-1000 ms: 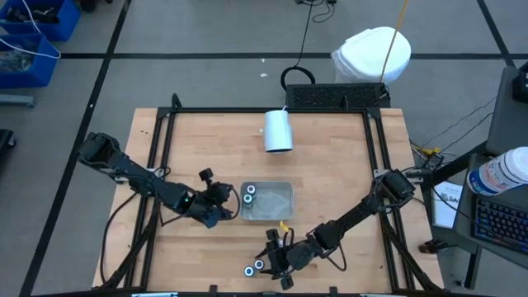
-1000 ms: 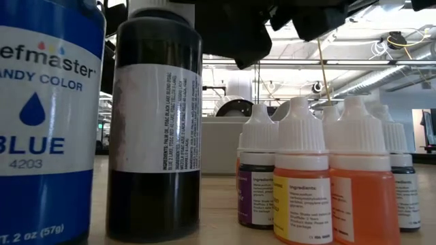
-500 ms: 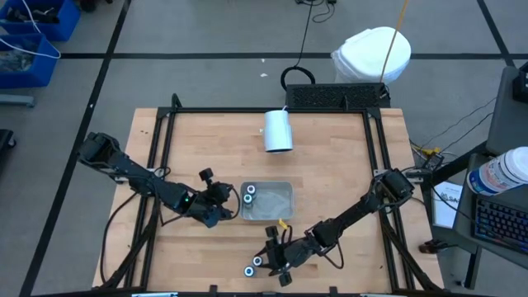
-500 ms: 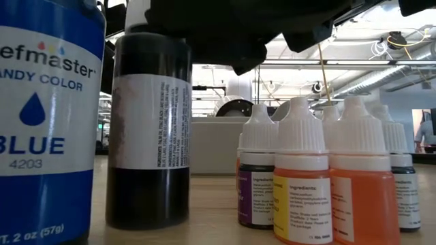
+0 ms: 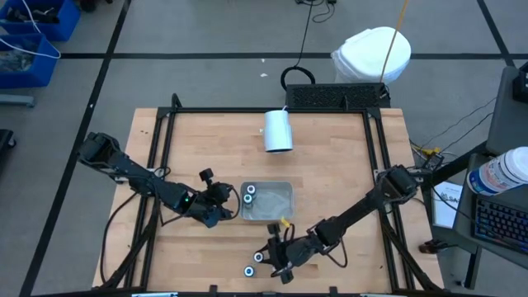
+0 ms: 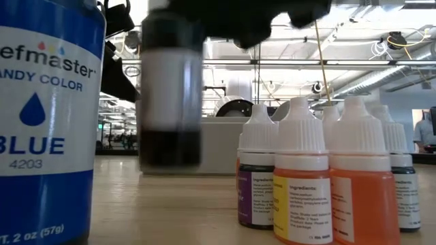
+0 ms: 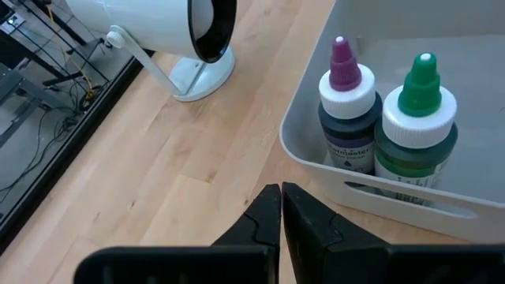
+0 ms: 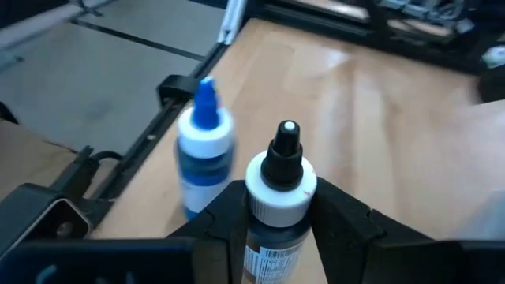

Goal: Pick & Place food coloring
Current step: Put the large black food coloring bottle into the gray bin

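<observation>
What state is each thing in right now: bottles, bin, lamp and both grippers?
Black-tipped bottle: upright, clamped, off the table.
Blue bottle: standing on the table.
Purple-tipped bottle: upright in the bin.
Green-tipped bottle: upright beside it.
Grey bin: open-topped.
White lamp: standing on its base.
Right gripper: holding the black-tipped bottle.
Left gripper: fingers shut, empty.

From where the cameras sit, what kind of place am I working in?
Likely a robotics lab or workshop: a wooden table in a black frame, cables on a grey taped floor, blue storage bins nearby, and exposed ceiling pipes behind.
</observation>
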